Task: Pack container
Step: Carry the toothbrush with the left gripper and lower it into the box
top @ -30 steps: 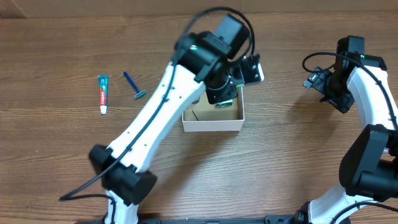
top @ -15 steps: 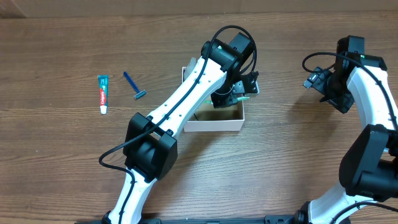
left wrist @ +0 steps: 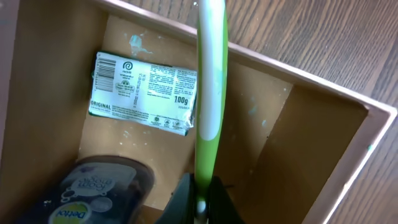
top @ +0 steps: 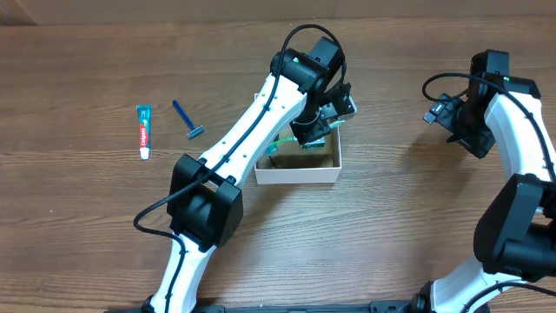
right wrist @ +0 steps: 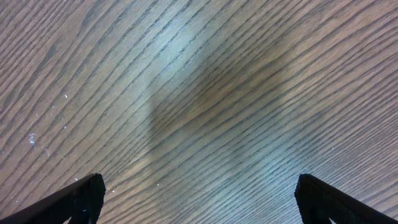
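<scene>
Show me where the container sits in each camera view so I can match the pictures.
Overhead: container at the centre of the table.
Left wrist: container fills the frame, viewed from above.
Right wrist: not in it, only table wood.
Shared landmark: the green-and-white handle gripped by the left pincer, also visible inside the container overhead.

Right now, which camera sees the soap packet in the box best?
The left wrist view. The soap packet lies flat on the box floor, label readable, partly behind the green stick held by the left gripper. Overhead, the left arm blocks most of the box, so I cannot pick it out. The right wrist view shows only table.
</scene>
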You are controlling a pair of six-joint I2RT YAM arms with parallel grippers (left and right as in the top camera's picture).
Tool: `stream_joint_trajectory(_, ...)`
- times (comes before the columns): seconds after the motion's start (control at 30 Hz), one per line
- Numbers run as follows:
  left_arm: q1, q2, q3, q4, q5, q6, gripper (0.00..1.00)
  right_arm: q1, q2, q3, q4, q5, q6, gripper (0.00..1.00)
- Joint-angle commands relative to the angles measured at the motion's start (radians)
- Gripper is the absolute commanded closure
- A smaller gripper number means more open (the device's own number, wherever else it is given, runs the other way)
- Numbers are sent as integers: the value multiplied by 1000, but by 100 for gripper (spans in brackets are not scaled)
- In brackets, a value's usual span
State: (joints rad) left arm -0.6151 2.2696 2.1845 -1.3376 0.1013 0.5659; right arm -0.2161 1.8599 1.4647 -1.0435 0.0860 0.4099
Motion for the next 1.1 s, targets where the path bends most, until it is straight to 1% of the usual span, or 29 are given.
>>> stream_joint_trajectory(0.0, 0, 0, 1, 2, 23, -73, 96, -2, -2, 2, 3, 10, -6, 0)
stream_joint_trajectory(0.17, 2, 0, 1, -24, 18, -108, 96, -2, -2, 2, 3, 10, -6, 0)
stream_joint_trajectory(0.3, 2, 0, 1, -35, -28, -178, 96, -2, -2, 2, 3, 10, -6, 0)
stream_joint_trajectory(0.47, 14, 0, 1, -39, -34, -245, 96, -2, -2, 2, 3, 10, -6, 0)
stream_joint_trajectory(0.6, 19, 0, 1, -46, -34, -252, 96, -2, -2, 2, 3, 10, -6, 0)
stream_joint_trajectory(0.63, 19, 0, 1, -47, -39, -252, 93, -2, -2, 2, 3, 10, -6, 0)
stream_joint_trajectory(0.67, 19, 0, 1, -47, -49, -252, 81, -2, -2, 2, 3, 10, -6, 0)
stream_joint_trajectory(0.73, 19, 0, 1, -48, -73, -252, 65, -2, -2, 2, 3, 10, -6, 0)
stream_joint_trajectory(0.77, 19, 0, 1, -48, -76, -251, 54, -2, -2, 2, 3, 10, -6, 0)
stream_joint_trajectory(0.83, 19, 0, 2, -48, -88, -247, 44, -2, -2, 2, 3, 10, -6, 0)
stream_joint_trajectory(0.9, 19, -1, 5, -53, -95, -228, 43, -2, -2, 2, 3, 10, -6, 0)
stream_joint_trajectory(1.0, 16, -11, 31, -64, -105, -226, 45, -2, -2, 2, 3, 10, -6, 0)
stream_joint_trajectory(1.03, 16, -15, 56, -72, -104, -233, 46, -2, -2, 2, 3, 10, -6, 0)
stream_joint_trajectory(1.07, 16, -24, 98, -81, -104, -266, 49, -2, -2, 2, 3, 10, -6, 0)
